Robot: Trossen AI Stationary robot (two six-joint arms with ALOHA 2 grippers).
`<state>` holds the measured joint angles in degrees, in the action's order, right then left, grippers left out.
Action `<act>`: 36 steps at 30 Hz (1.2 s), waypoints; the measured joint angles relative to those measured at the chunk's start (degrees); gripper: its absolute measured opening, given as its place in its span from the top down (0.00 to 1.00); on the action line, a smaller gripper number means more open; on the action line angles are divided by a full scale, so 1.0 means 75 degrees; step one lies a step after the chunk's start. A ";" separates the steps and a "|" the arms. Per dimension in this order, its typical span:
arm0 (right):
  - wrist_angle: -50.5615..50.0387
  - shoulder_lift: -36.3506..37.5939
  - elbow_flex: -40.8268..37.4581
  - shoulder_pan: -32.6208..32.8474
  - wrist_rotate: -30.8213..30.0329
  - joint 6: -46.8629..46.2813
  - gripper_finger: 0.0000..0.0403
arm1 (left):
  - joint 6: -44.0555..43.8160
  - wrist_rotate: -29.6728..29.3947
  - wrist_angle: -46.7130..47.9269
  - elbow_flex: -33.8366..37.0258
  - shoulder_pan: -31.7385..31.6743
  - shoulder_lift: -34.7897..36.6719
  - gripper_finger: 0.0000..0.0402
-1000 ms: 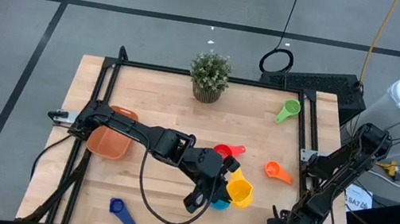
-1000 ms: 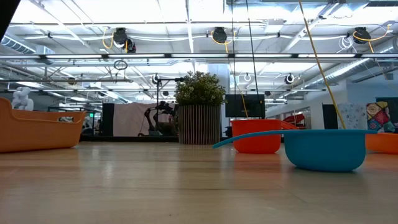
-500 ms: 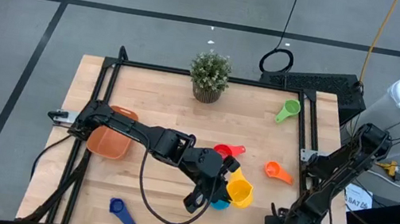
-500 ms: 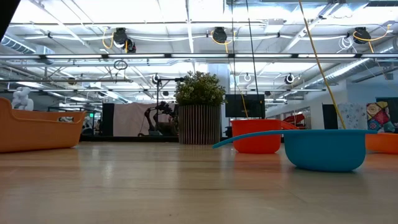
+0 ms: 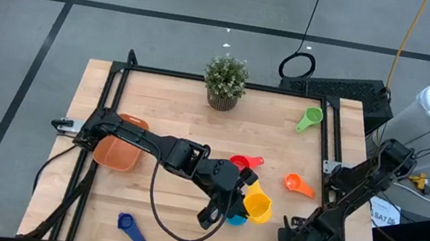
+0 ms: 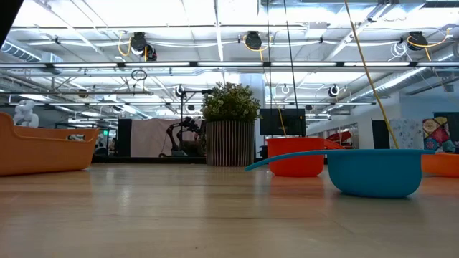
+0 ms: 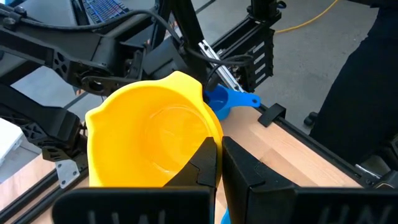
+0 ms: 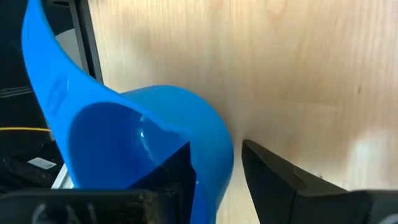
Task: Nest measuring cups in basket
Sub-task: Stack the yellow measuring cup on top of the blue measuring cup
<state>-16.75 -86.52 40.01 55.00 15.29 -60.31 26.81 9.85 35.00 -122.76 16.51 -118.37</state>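
A: Waiting empty at the table's left, the basket [image 5: 117, 153] is taking nothing yet?

B: Right; mid-table the left gripper [image 7: 217, 163] is pinching the yellow cup [image 7: 149, 138], while the right gripper [image 8: 214, 171] is closing on the blue cup [image 8: 134, 138] at the near right edge, seemingly for nesting.

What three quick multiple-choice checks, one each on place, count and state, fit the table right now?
1. Where is the green cup?
A. far right corner of the table
B. inside the basket
C. beside the dark blue cup

2. How many cups lie inside the basket?
A. none
B. two
C. four

3. What does the left hand hold?
A. nothing
B. the yellow cup
C. the potted plant

Answers:
1. A: the high view shows it near the far right corner, right of the potted plant.
2. A: the visible part of the basket holds no cup, though the arm covers one edge.
3. B: the left wrist view shows its fingers clamped on the wall of the yellow cup.
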 joint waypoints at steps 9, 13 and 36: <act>-0.0348 0.0108 -0.0011 -0.0491 -0.0122 0.0629 0.78 | -0.0022 -0.0001 -0.0002 0.0000 0.0000 0.0000 0.98; -0.0308 0.0116 -0.0015 -0.0871 -0.0282 0.1111 0.81 | -0.0042 0.0002 -0.0002 0.0000 0.0000 0.0000 0.98; -0.0151 0.0122 -0.0025 -0.2929 -0.0768 0.3762 0.84 | -0.0071 0.0002 -0.0002 0.0000 0.0000 0.0000 0.98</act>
<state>-17.89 -85.60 39.82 33.04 9.53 -32.10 26.28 9.87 34.98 -122.76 16.51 -118.37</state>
